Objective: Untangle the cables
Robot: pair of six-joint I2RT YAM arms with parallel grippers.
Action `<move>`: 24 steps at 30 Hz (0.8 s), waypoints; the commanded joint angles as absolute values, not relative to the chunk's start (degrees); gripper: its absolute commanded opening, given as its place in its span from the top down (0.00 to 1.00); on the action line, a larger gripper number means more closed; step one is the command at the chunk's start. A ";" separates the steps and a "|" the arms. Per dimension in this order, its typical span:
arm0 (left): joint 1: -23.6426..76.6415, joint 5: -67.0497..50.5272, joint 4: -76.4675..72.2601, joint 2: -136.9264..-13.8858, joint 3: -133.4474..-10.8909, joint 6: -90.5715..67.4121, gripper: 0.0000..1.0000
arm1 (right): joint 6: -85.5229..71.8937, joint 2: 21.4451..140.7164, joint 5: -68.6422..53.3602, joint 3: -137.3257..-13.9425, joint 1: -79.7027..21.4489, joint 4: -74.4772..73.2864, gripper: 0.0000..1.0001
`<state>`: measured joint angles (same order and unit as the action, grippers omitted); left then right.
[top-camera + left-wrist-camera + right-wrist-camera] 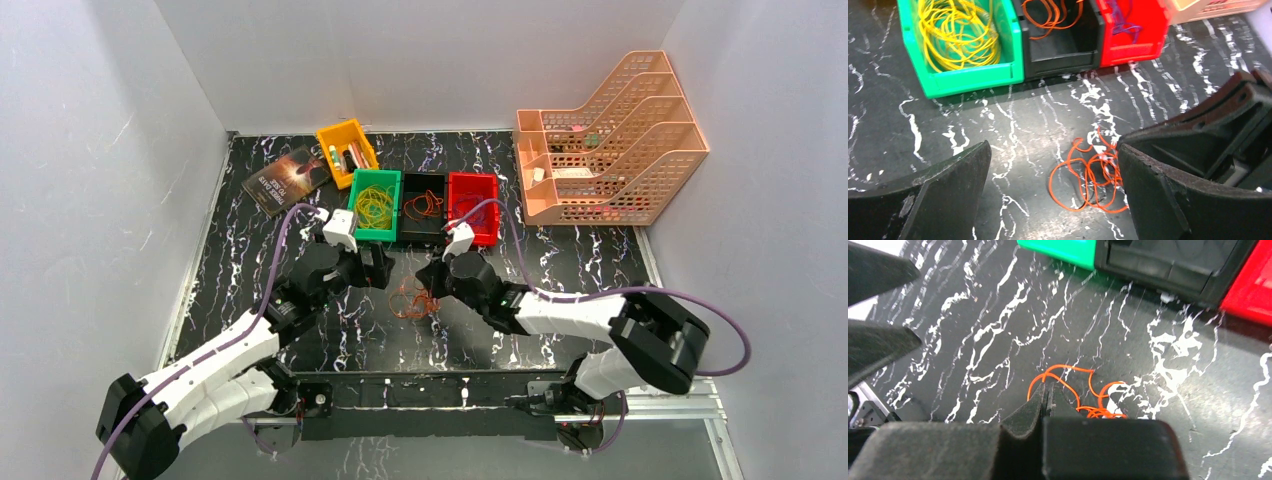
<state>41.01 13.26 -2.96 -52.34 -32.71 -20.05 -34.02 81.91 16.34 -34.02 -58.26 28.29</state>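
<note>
A small bunch of thin orange cables lies on the black marbled table between my two grippers. My left gripper is open; in the left wrist view the cables lie between its fingers, close to the right finger. My right gripper is shut, and in the right wrist view its tips hang above an orange loop at the edge of the bunch. More cables lie in bins: yellow in the green bin, orange in the black bin.
A red bin stands right of the black one, with a purple strand in it. A yellow bin and a book lie at the back left. A peach file rack stands at the back right.
</note>
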 commanded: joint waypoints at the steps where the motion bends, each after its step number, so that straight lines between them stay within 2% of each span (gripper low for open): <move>1: 41.12 5.57 -15.69 -48.69 -28.32 -18.54 0.02 | -28.77 75.37 19.57 -37.46 -57.48 26.75 1.00; 4: 41.13 1.97 -24.16 -48.78 -24.62 -18.01 0.02 | -28.68 74.32 15.23 -41.79 -55.83 21.75 1.00; 9: 41.13 3.01 -45.53 -45.58 -13.49 -19.87 0.02 | -30.63 72.23 13.24 -46.33 -54.81 17.02 1.00; 14: 41.11 -1.66 -50.23 -43.82 -12.19 -16.38 0.02 | -32.01 71.44 10.64 -49.35 -53.60 15.69 1.00; 18: 41.12 -6.68 -53.80 -46.28 -13.99 -14.72 0.02 | -32.74 71.72 8.26 -51.49 -52.87 15.26 1.00; 24: 41.13 -8.18 -59.52 -51.06 -15.52 -13.93 0.02 | -34.54 71.53 5.18 -53.77 -51.51 15.24 1.00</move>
<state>41.01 -5.28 -51.35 -49.01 -13.26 -15.75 -33.06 72.69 8.12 -49.84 -52.31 14.00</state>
